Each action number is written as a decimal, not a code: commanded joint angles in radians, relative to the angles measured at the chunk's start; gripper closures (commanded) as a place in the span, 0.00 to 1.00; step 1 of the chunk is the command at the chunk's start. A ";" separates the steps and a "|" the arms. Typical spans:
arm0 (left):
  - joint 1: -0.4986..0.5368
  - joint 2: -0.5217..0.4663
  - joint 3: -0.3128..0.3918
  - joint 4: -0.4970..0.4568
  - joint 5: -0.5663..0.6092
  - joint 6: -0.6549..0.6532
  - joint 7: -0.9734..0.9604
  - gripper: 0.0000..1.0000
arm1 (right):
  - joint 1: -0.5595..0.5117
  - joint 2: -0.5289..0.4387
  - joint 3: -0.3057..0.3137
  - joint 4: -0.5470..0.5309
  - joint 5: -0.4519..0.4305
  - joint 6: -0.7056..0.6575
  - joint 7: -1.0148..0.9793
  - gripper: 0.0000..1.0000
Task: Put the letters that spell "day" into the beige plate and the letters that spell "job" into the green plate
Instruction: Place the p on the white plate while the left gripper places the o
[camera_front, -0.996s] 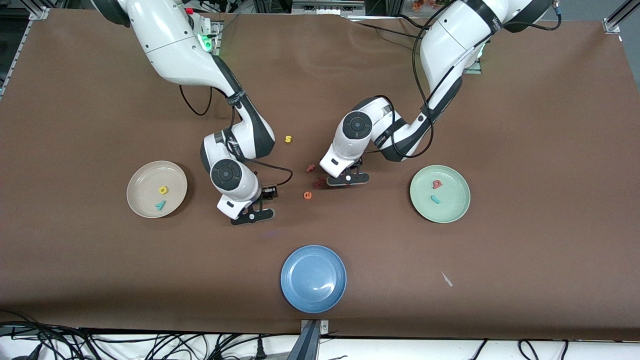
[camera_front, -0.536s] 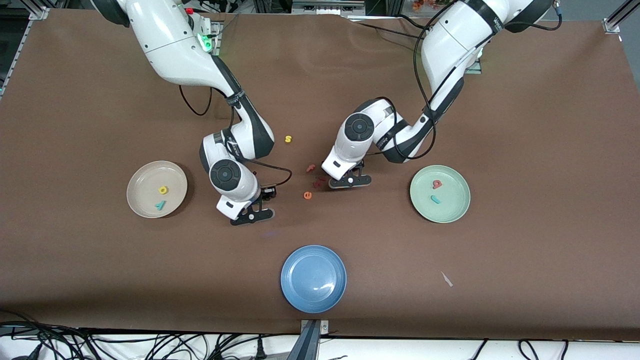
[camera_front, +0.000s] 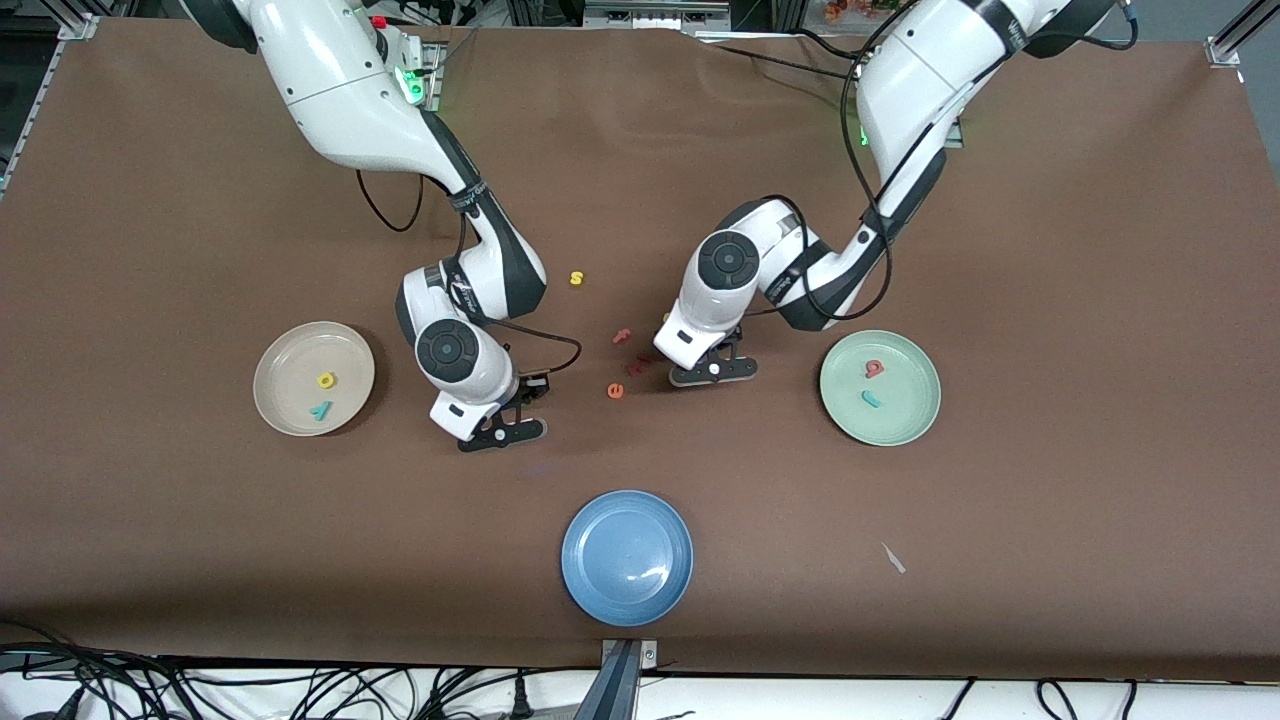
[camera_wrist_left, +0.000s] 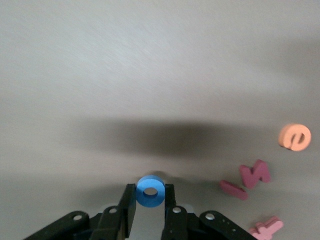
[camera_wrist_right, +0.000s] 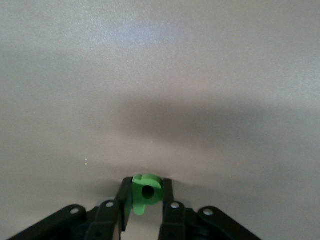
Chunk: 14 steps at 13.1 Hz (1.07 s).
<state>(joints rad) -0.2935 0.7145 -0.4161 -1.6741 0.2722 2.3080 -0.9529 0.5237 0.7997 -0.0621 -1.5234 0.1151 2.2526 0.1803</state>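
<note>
Right gripper (camera_wrist_right: 146, 200) just clamped the green d (camera_wrist_right: 145, 192), left gripper (camera_wrist_left: 150, 200) holds blue o (camera_wrist_left: 150, 191) — both ready for their plates.

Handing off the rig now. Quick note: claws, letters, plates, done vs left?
Left claw: shut on the blue o, low over the table beside the spare letters.
Right claw: shut on the green d, low over the table between the beige plate and the spare letters.
Done: yellow a and teal y in the beige plate; pink b and teal j in the green plate.
Left: d to beige, o to green.
</note>
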 joint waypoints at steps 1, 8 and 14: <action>0.059 -0.101 -0.007 -0.015 0.024 -0.129 0.096 0.99 | -0.002 -0.004 0.005 -0.006 0.018 -0.001 -0.022 0.84; 0.308 -0.194 -0.012 -0.018 0.001 -0.285 0.567 0.98 | -0.083 -0.097 -0.027 0.020 0.035 -0.209 -0.039 0.94; 0.410 -0.113 -0.009 -0.035 0.018 -0.239 0.694 0.97 | -0.080 -0.278 -0.165 -0.208 0.014 -0.210 -0.106 0.98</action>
<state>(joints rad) 0.1078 0.5584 -0.4157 -1.7057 0.2721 2.0325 -0.2787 0.4335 0.6228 -0.1910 -1.5864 0.1237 2.0101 0.1250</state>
